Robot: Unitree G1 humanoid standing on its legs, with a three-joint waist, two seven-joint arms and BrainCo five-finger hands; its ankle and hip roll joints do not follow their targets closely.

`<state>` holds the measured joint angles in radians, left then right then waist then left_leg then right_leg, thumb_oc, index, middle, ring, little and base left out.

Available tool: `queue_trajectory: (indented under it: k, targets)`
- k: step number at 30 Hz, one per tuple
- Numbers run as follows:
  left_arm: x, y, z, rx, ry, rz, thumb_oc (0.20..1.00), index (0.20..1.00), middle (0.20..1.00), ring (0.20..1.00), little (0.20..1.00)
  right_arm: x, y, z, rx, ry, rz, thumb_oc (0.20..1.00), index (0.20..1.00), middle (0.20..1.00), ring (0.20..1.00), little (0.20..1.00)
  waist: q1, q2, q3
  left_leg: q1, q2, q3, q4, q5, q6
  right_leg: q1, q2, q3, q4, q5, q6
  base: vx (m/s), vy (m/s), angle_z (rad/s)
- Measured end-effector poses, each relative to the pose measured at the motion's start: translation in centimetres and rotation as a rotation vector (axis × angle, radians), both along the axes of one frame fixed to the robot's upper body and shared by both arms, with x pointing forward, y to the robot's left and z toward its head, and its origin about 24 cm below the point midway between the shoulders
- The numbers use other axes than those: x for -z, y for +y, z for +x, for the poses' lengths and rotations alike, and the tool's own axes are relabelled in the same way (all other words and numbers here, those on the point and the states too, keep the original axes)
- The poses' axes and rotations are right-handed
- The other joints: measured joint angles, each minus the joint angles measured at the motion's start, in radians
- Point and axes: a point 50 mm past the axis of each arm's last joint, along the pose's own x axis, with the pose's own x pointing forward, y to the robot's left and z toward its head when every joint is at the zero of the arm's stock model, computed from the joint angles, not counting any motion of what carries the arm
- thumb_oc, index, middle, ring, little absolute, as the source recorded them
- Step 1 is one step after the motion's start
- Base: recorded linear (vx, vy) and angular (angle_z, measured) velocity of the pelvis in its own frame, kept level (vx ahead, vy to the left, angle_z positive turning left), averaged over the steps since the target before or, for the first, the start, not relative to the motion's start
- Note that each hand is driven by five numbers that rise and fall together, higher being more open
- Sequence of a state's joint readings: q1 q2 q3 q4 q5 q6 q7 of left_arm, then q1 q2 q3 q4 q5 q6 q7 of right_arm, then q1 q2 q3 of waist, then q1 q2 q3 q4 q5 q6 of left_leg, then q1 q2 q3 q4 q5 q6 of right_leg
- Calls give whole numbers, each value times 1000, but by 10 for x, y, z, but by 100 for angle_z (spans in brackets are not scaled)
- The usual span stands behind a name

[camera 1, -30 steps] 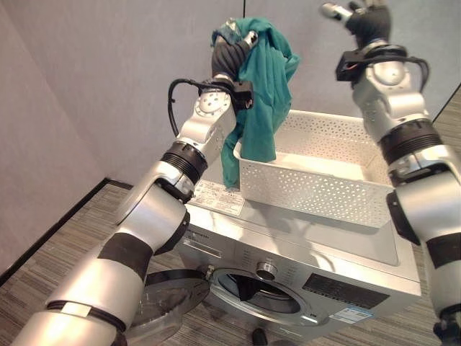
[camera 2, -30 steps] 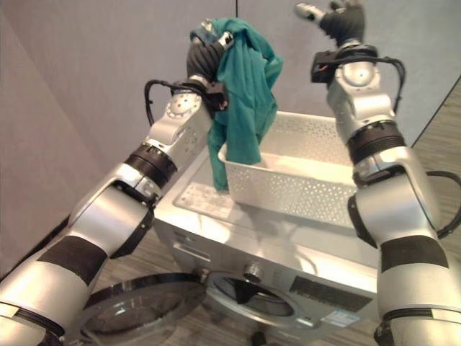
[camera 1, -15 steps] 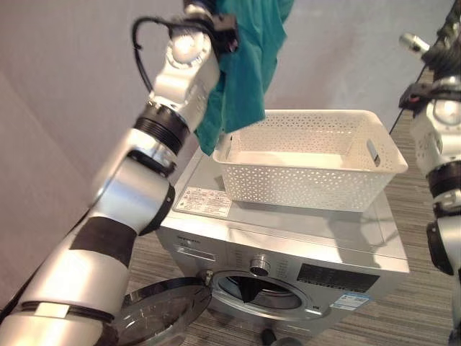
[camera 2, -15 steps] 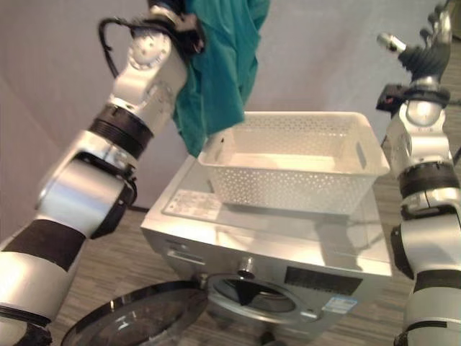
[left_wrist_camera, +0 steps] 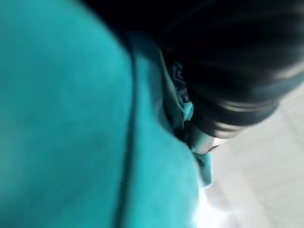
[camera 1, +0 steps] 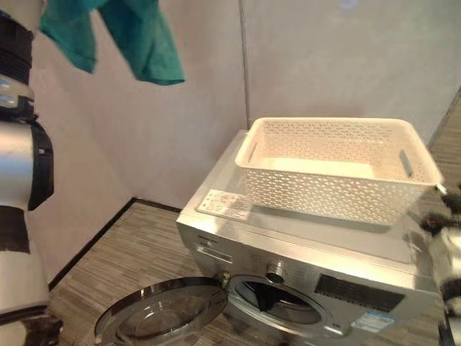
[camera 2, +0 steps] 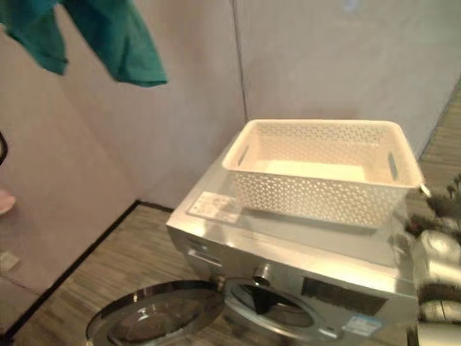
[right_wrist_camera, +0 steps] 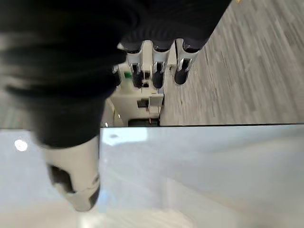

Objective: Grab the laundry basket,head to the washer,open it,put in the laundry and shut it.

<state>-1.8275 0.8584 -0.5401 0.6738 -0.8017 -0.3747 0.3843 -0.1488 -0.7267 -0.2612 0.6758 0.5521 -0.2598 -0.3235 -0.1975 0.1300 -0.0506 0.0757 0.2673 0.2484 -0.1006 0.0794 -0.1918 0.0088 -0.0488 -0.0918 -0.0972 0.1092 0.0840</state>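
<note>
The left hand (left_wrist_camera: 223, 95) is clamping the teal garment (camera 1: 148, 43), dangling it at ten o'clock from the white laundry basket (camera 1: 338, 169). The lift is likely clearing it for the washer's (camera 1: 310, 252) open door (camera 1: 162, 321). The right hand (right_wrist_camera: 156, 61) is holding nothing, fingers relaxed.

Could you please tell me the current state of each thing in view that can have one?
Washer door: swung fully open, low in front.
Washer: drum opening exposed.
Laundry basket: upright on the washer top, empty.
Teal garment: lifted clear of the basket, hanging.
Left hand: closed on the teal garment.
Right hand: open, holding nothing.
</note>
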Motion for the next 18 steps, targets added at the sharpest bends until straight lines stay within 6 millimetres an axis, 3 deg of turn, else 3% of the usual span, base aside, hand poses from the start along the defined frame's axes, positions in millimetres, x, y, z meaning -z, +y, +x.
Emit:
queue_trajectory:
  k: [1,4,5,6,7,10,12,14,15,17,18]
  targets:
    - [0,-12,-11,17,-70,43,200,200,200,200,200,18,-1,-17,28,58,7,1000,1000,1000,1000,1000,8,-24,-17,-8,1,-4,0,-2,3,3,1,-4,0,-1,0,-44,-6,12]
    - [20,-24,-11,43,-107,102,200,200,200,200,200,54,0,-49,81,170,69,1000,1000,1000,1000,1000,21,-66,-45,-12,0,-20,0,-3,5,6,4,-10,1,-3,0,-22,-8,8]
    - [35,-23,-10,49,-114,113,200,200,200,200,200,61,0,-57,103,185,86,1000,1000,1000,1000,1000,21,-83,-50,-14,3,-24,0,-3,5,10,5,-20,1,-5,-1,-30,-14,32]
    - [74,-20,-3,79,-86,111,200,200,200,200,200,83,-1,-78,197,192,185,1000,1000,1000,1000,1000,25,-104,-64,-37,4,-47,0,-3,5,2,6,-37,0,-6,-3,-28,-1,38]
    - [89,-16,-2,68,-76,114,200,200,200,200,200,92,-1,-85,230,190,225,1000,1000,1000,1000,1000,30,-117,-66,-47,7,-48,0,-3,5,-3,8,-45,0,-6,-3,-23,-1,36]
    - [136,12,-1,-5,-14,55,200,200,200,200,200,108,4,-97,265,189,306,1000,1000,1000,1000,1000,40,-153,-58,-59,13,-47,1,-3,6,-10,10,-55,0,-4,-5,-15,10,10]
    - [170,44,2,-124,79,2,200,200,200,200,200,114,6,-103,259,206,332,1000,1000,1000,1000,1000,46,-168,-59,-51,9,-46,0,5,14,-4,7,-54,0,-2,-3,8,30,-4]
    - [189,74,3,-255,170,4,200,200,200,200,200,113,-6,-119,353,130,389,1000,1000,1000,1000,1000,43,-164,-57,-30,0,-45,0,8,16,10,-2,-54,0,-3,0,7,43,1]
    - [192,83,4,-298,205,7,200,200,200,200,200,117,-14,-138,447,132,421,1000,1000,1000,1000,1000,48,-164,-56,-24,-2,-46,0,9,17,16,-5,-54,0,-6,5,9,35,11]
    - [194,92,2,-327,220,8,200,200,200,200,200,133,-20,-197,609,314,463,1000,1000,1000,1000,1000,59,-162,-54,-24,-8,-50,0,6,14,26,-14,-68,0,-18,13,-9,14,24]
    - [195,93,2,-324,226,-3,200,200,200,200,200,147,-9,-248,736,475,521,1000,1000,1000,1000,1000,82,-151,-47,-25,-16,-57,0,8,19,34,-23,-79,0,-22,18,-5,11,24]
